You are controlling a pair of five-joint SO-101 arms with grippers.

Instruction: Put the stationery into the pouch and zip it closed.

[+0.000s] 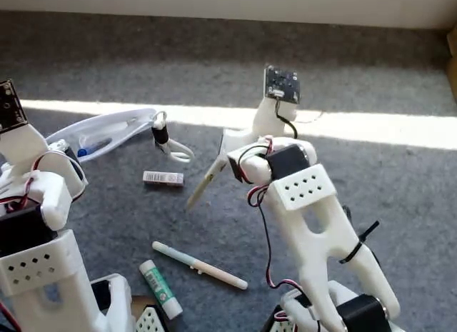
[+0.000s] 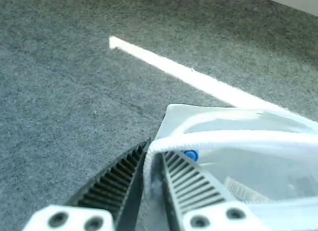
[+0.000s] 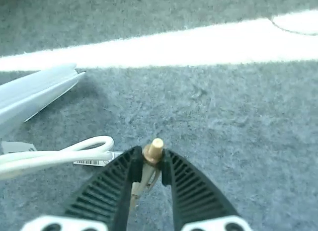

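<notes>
A clear pouch (image 1: 107, 131) lies open at the back left, with a blue-tipped item (image 2: 190, 155) inside. My left gripper (image 1: 69, 151) is shut on the pouch's white rim (image 2: 208, 137) at its near end. My right gripper (image 3: 149, 160) is shut on a beige pen (image 1: 206, 180), held tilted above the carpet to the right of the pouch. A small labelled eraser (image 1: 163, 178), a pale pen (image 1: 200, 266) and a green-and-white glue stick (image 1: 160, 288) lie loose on the carpet.
A black piece with a white loop (image 1: 168, 142) sits at the pouch's right end, and the loop (image 3: 74, 151) lies to the left of my right gripper. A sunlit strip (image 1: 371, 128) crosses the grey carpet behind the arms.
</notes>
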